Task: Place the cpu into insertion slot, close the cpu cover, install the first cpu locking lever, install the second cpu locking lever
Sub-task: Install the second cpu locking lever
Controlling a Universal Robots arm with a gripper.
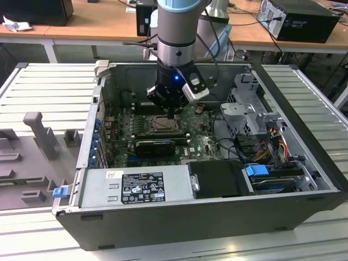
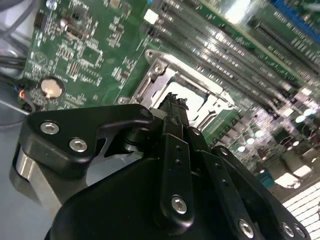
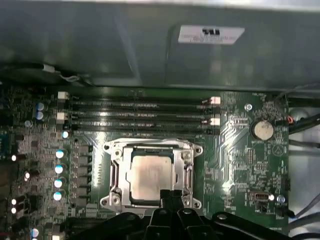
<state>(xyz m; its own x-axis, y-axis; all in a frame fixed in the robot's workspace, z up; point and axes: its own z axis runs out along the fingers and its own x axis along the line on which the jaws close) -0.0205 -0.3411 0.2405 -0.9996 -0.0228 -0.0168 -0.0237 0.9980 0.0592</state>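
Lying flat, cpu [image 3: 150,176] sits square in insertion slot [image 3: 114,172], hand [image 3: 170,196] above it.

Light: even overhead room light, dimmer inside the computer case [image 1: 304,163].
Glare: bright streaks on the memory slots [image 2: 235,55].
Blur: far motherboard [image 2: 280,125] edge softened.

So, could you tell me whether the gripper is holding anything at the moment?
No, it is holding nothing: the gripper sits above the cpu cover, with the cpu seated.

Ribbed grey table [image 1: 49,87] carries open computer case [image 1: 179,217].
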